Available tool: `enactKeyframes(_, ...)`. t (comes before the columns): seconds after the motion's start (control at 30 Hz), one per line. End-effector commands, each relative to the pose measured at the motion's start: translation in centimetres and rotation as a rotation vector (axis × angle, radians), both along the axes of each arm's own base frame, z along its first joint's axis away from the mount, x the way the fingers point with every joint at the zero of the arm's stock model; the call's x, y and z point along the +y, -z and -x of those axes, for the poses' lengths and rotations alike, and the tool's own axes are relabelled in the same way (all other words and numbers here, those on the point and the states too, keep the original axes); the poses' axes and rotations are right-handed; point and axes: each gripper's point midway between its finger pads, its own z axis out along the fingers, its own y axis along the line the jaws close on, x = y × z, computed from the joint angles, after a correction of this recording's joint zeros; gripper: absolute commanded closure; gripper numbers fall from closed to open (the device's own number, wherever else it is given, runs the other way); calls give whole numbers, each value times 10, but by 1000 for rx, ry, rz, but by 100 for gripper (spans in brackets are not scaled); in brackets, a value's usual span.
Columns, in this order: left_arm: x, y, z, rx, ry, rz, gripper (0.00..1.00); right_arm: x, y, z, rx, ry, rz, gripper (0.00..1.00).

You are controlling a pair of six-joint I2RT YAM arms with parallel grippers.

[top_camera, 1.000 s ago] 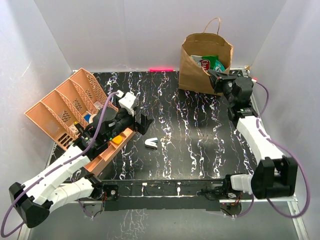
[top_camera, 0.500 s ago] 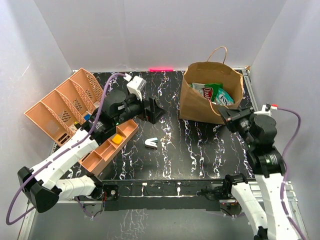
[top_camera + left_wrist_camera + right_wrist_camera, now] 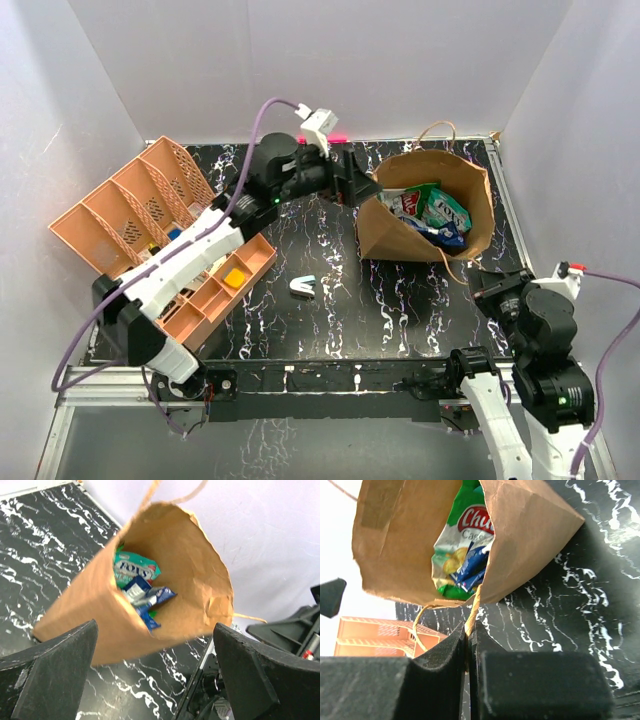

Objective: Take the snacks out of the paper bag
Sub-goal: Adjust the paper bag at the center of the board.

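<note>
The brown paper bag sits tilted at about 1 o'clock on the black marbled surface, its open mouth facing up and toward the right arm. The snacks are all inside it. From overhead, a green packet with a red logo lies uppermost and a dark blue packet sits just below it toward 5 o'clock.

The right claw, at the bag's 5 o'clock near the front right corner, has its fingers pressed together on one twisted paper handle. Its wrist camera shows the loop pinched between the two black pads, running up to the rim of the bag. Beyond the rim are the green packet and the blue packet. The second handle stands free at the bag's 12 o'clock.

The left arm reaches across from 8 o'clock, and the left claw hangs at the bag's 10 o'clock, just beside the rim. Its fingers are spread wide and hold nothing. Its wrist camera looks between them into the bag, where a teal-green packet and the crumpled blue one lie against the inner wall.

An orange divided tray leans at 9 o'clock. A small white object lies near the middle of the surface.
</note>
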Motion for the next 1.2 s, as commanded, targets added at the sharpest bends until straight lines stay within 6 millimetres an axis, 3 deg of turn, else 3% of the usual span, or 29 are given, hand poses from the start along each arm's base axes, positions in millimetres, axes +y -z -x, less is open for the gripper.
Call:
enactKeyframes(0.0, -29, -43, -1, -117, 53, 51, 2, -23, -15, 25, -58, 85, 88, 92)
enactKeyframes(0.2, -76, -40, -24, -224, 26, -82, 3, -24, -24, 33, -95, 81, 100, 92)
enactKeyframes(0.43, -109, -38, -53, -308, -20, -148, 5, -29, -40, 41, -148, 102, 100, 92)
enactKeyframes(0.9, -160, -36, -68, -385, 36, -24, 44, -31, -50, 47, -191, 107, 88, 92)
enactKeyframes(1.07, -164, -47, -73, -440, 23, 14, 51, -32, -53, 49, -198, 108, 97, 92)
enactKeyframes(1.17, -166, -53, -75, -477, 16, 33, 62, -33, -55, 49, -198, 108, 110, 92)
